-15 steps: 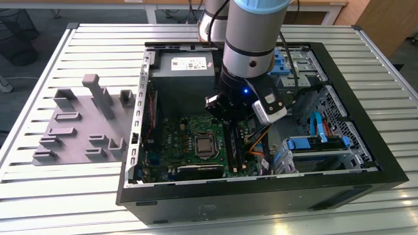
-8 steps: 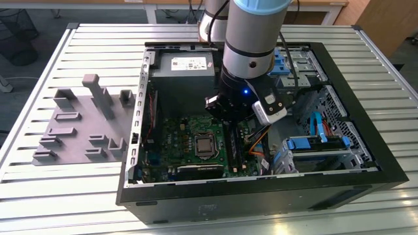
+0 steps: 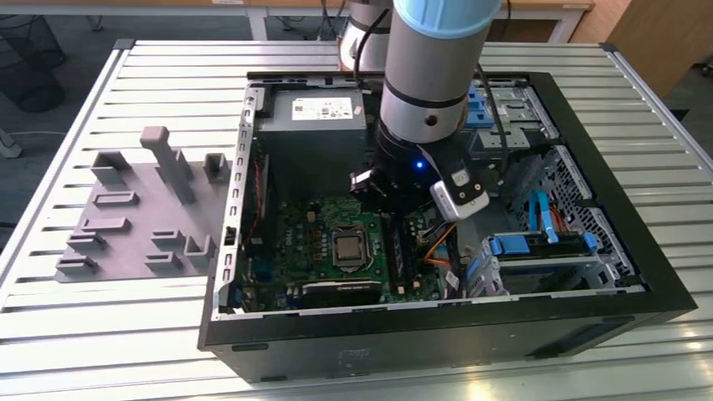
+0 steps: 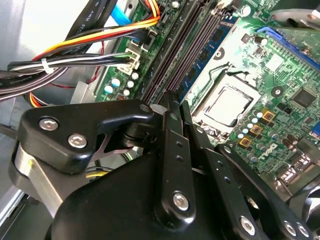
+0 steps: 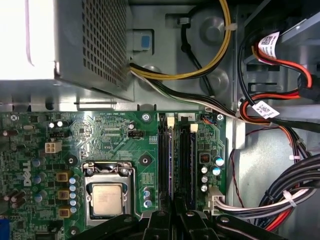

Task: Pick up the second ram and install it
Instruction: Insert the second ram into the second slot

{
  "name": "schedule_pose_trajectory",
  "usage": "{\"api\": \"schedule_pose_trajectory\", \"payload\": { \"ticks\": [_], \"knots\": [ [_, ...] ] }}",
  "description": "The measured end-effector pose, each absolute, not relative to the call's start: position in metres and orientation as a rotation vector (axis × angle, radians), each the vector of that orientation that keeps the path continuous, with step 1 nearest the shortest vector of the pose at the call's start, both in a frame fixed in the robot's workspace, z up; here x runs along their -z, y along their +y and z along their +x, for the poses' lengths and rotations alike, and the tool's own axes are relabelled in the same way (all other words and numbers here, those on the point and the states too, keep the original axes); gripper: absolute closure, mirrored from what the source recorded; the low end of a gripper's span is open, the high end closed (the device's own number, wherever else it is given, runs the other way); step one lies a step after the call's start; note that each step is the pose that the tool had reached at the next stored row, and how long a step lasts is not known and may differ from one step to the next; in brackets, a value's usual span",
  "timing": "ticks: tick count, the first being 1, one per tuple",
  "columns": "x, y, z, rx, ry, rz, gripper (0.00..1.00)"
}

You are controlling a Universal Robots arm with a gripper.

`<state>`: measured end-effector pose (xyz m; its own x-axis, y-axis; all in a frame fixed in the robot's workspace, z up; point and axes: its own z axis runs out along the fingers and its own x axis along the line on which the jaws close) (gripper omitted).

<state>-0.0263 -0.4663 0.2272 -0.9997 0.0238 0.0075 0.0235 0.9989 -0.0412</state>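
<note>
**Hidden or unclear**
- The second ram (image 4: 207, 60) (image 5: 169, 160) is a blue-green stick standing on edge in the memory slot nearest the processor (image 4: 227, 105) (image 5: 106, 199). Its near end runs under my own black body in both wrist views and is lost there. I cannot confirm whether it is fully seated.
- Jaws: I cannot tell whether they are pinching the stick or merely drawn in. My linkages cover the spot.
- In the exterior view, my gripper (image 3: 390, 199) has its lower part hidden behind the wrist housing.
- The drive cage (image 3: 535, 251) at the exterior view's right is too tangled with blue parts and cables to sort.

**Pose**
- The arm (image 3: 435, 58) comes down from the top centre of the exterior view, near vertical, into the open computer case (image 3: 446, 334).
- My gripper (image 4: 175, 107) (image 5: 175, 215) sits low over the memory slots, just beside the processor socket and in line with the stick.

**Surface and room**
- The green motherboard (image 3: 300, 242) lies flat in the case, with the grey power supply (image 3: 312, 109) beyond it.
- A cable bundle (image 4: 75, 60) (image 5: 280, 200) runs beside the slots.
- The grey tray with upright posts (image 3: 134, 225) is at the exterior view's left, beside the case.
- Both rest on a pale slatted table (image 3: 67, 334).
- Wooden furniture (image 3: 657, 33) stands in the upper right corner of the exterior view.
</note>
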Motion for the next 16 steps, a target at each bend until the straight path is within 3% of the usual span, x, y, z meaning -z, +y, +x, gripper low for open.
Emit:
{"api": "schedule_pose_trajectory", "payload": {
  "ticks": [16],
  "knots": [
    [-0.2202,-0.4676,-0.0264,-0.065,-3.132,-0.037,0.86]
  ]
}}
